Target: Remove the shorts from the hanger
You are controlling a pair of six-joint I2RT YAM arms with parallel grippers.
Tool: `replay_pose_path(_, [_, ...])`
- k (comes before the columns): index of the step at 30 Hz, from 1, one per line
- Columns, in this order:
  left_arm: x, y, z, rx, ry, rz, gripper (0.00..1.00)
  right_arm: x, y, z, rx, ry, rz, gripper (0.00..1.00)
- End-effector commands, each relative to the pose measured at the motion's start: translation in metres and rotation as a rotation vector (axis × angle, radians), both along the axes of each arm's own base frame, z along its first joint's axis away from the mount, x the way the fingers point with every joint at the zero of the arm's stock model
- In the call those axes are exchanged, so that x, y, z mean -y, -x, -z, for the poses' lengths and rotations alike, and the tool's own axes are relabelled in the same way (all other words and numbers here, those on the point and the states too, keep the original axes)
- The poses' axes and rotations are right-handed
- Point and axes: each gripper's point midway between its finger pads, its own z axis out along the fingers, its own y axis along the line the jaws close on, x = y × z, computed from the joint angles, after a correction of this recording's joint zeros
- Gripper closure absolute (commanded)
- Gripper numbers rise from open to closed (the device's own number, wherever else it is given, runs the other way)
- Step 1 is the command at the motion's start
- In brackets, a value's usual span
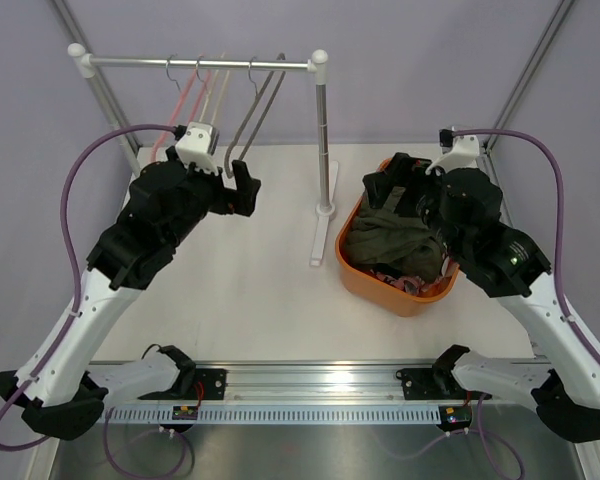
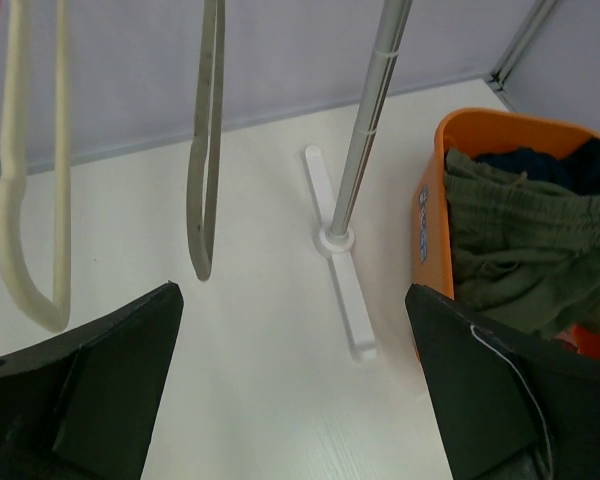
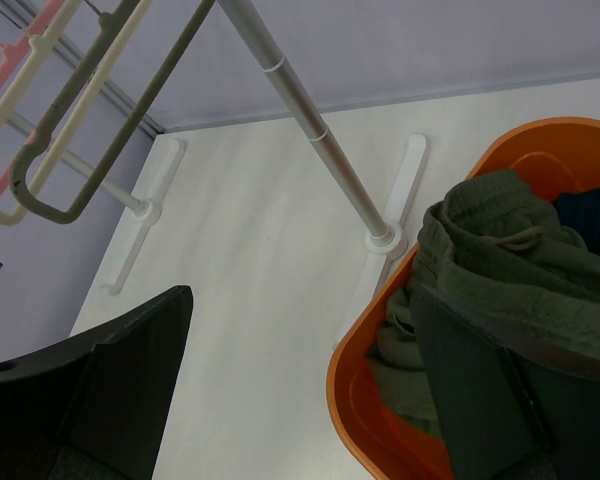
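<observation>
The olive green shorts [image 1: 385, 235] lie on top in an orange basket [image 1: 355, 280]; they also show in the left wrist view [image 2: 510, 260] and the right wrist view [image 3: 520, 270]. The dark navy shorts [image 2: 565, 165] lie behind them. The pink patterned shorts [image 1: 400, 282] peek out at the basket's near side. Three hangers hang bare on the rack: pink [image 1: 175, 115], cream [image 1: 212, 100] and grey [image 1: 255, 110]. My left gripper [image 1: 242, 185] is open and empty just below the grey hanger [image 2: 208, 150]. My right gripper [image 1: 395, 178] is open and empty over the basket's far left rim.
The rack's rail [image 1: 200, 62] runs along the back left. Its right post [image 1: 323, 150] and white foot [image 1: 322, 235] stand between the two grippers, close to the basket's left wall [image 3: 380, 400]. Frame poles rise at the back corners.
</observation>
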Motion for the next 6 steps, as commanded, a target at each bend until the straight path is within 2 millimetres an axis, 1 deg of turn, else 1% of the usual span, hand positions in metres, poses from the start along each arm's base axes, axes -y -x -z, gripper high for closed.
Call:
replay_pose_path(1, [-0.004,0.019,-0.011,0.04,0.022,0.049,0.01,0.017,0.003,-0.012,0.057,0.007,0.052,0.01])
replay_pose_path(3, [-0.007,0.023,-0.007,0.039,0.014,0.05,0.01,0.024,0.004,-0.013,0.067,0.004,0.077,0.01])
replay_pose_path(5, [-0.011,0.028,-0.006,0.043,0.009,0.047,0.01,0.029,0.004,-0.009,0.07,0.009,0.101,0.0])
replay_pose_path(6, [-0.013,0.028,-0.003,0.041,0.004,0.043,0.01,0.03,0.003,-0.01,0.075,0.007,0.106,0.01])
